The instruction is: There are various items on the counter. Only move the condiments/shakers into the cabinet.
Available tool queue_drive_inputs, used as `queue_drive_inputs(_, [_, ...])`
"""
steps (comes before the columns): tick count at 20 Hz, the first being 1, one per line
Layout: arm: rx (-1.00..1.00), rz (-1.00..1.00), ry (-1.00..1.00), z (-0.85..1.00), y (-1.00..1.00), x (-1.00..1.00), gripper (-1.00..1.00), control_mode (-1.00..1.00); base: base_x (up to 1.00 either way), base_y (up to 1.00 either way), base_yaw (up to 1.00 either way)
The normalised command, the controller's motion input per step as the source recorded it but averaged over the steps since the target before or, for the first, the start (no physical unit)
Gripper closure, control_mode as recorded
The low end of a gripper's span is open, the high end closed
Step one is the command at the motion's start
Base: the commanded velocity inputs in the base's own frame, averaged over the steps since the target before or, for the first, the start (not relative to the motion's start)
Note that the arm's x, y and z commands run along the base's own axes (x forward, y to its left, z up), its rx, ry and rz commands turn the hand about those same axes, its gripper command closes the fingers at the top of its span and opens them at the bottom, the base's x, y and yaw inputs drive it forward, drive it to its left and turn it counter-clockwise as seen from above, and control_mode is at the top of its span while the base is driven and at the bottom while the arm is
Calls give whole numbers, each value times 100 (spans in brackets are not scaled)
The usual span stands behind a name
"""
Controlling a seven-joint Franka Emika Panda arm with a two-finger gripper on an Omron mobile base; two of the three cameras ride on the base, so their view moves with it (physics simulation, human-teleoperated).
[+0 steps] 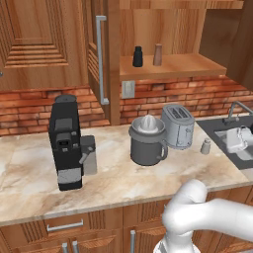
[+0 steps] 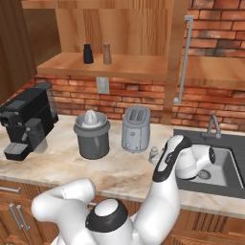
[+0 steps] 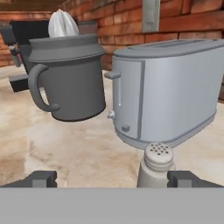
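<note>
A pale grey shaker (image 1: 205, 146) stands on the counter (image 1: 113, 183) right of the silver toaster (image 1: 178, 126). In the hand view this shaker (image 3: 156, 166) sits low between my open gripper's (image 3: 113, 179) fingertips, closer to the right one, untouched. My gripper (image 1: 232, 140) hovers at the sink's edge, just right of it. Up on the cabinet shelf (image 1: 173, 66) a black shaker (image 1: 137, 57) and a brown wood shaker (image 1: 157, 55) stand side by side. From the right base view my arm hides little of the grey shaker (image 2: 154, 154).
The grey juicer (image 1: 147, 141) stands left of the toaster and the black coffee machine (image 1: 66, 141) further left. A sink (image 1: 223, 129) with a faucet (image 1: 237, 106) lies at the counter's right end. The cabinet's silver bar handle (image 1: 101, 59) hangs above the counter.
</note>
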Motion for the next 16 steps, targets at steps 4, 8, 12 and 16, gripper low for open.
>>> queue_drive_inputs(4, [0,0,0,-20,1,11,-100,-100,0,0,0])
queue_drive_inputs(8, [0,0,0,-19,0,17,-100,-100,0,0,0])
queue_drive_inputs(12, [0,0,0,-24,4,15,-100,-100,0,0,0])
queue_drive_inputs(16, [0,0,1,-16,5,5,-100,-100,0,0,0])
